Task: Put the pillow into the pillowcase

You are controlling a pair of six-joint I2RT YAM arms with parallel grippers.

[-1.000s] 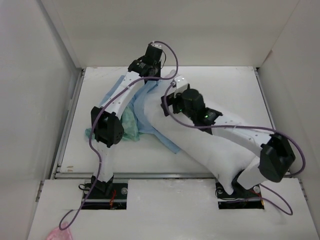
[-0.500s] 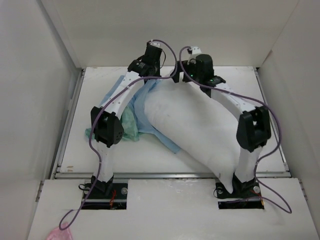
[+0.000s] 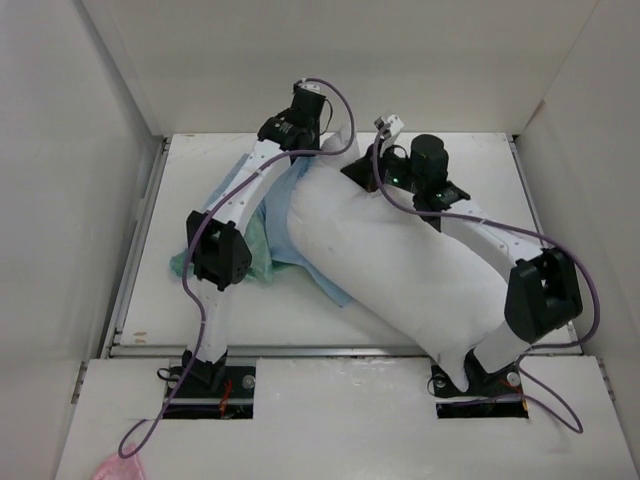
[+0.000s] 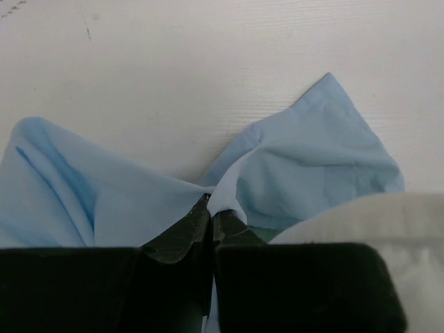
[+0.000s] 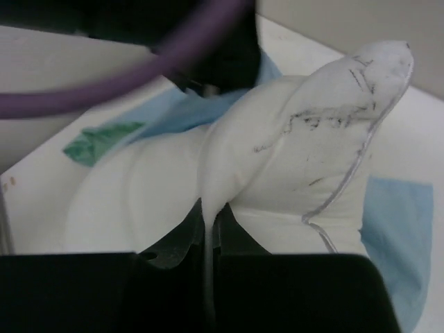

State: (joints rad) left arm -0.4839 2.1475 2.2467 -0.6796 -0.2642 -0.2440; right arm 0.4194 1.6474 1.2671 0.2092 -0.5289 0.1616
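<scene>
The plump white pillow [image 3: 400, 270] lies slantwise from the far middle of the table to the right arm's base. Its far end rests on the light blue pillowcase [image 3: 300, 250], whose sea-green face [image 3: 262, 252] shows at the left. My left gripper [image 4: 211, 211] is shut on a fold of the pillowcase [image 4: 305, 159] at the pillow's far left corner, with the pillow [image 4: 374, 222] beside it. My right gripper [image 5: 211, 211] is shut on a pinch of pillow [image 5: 298, 132] fabric near the far corner, and blue pillowcase [image 5: 395, 236] shows beyond.
White walls enclose the table [image 3: 470, 170] on the left, back and right. A purple cable [image 5: 139, 76] crosses the right wrist view just above the pillow. Something pink [image 3: 118, 468] lies on the near ledge at the bottom left.
My right arm moved a little up and back over the pillow's far end and shut on the pillow fabric there. The left gripper stayed shut on the pillowcase.
</scene>
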